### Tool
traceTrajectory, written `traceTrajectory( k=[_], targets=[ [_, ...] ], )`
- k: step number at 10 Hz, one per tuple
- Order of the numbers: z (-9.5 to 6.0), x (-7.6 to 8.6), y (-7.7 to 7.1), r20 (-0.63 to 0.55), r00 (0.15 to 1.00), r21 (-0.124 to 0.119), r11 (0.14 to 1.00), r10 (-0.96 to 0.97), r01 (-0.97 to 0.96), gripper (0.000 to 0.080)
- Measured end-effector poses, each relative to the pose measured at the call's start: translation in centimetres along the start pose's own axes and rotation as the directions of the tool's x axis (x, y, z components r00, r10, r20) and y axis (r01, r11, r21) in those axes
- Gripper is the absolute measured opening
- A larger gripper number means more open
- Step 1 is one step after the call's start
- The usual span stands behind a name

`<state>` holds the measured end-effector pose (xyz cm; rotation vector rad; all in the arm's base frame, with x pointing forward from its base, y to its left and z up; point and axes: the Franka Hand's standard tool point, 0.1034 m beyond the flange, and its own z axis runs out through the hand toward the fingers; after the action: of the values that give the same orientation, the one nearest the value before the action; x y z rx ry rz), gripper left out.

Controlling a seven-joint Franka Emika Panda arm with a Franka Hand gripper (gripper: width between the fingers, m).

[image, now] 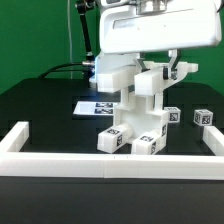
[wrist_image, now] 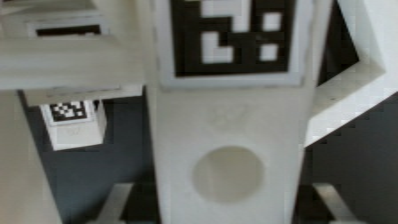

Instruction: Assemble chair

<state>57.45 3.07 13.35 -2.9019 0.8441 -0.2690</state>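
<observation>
entry: half-built chair, standing on the tabletop just behind the border rail. gripper is clamping narrowly on its tagged upright. handling advice: holding it plumb, pressing straight down onto the base, avoiding any twisting.

The chair looks matt white plastic; the table is matt black.

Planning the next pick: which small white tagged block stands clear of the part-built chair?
The white tagged block farthest to the exterior view's right, alone on the black table; the others sit close around the white chair assembly.
</observation>
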Motion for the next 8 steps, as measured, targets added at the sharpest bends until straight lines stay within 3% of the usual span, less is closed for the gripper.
traceTrajectory(
  k=[8],
  targets=[
    [-0.02, 0.19, 0.11, -0.001, 0.999, 0.003, 0.999, 0.038, -0.038, 0.0291]
  ],
)
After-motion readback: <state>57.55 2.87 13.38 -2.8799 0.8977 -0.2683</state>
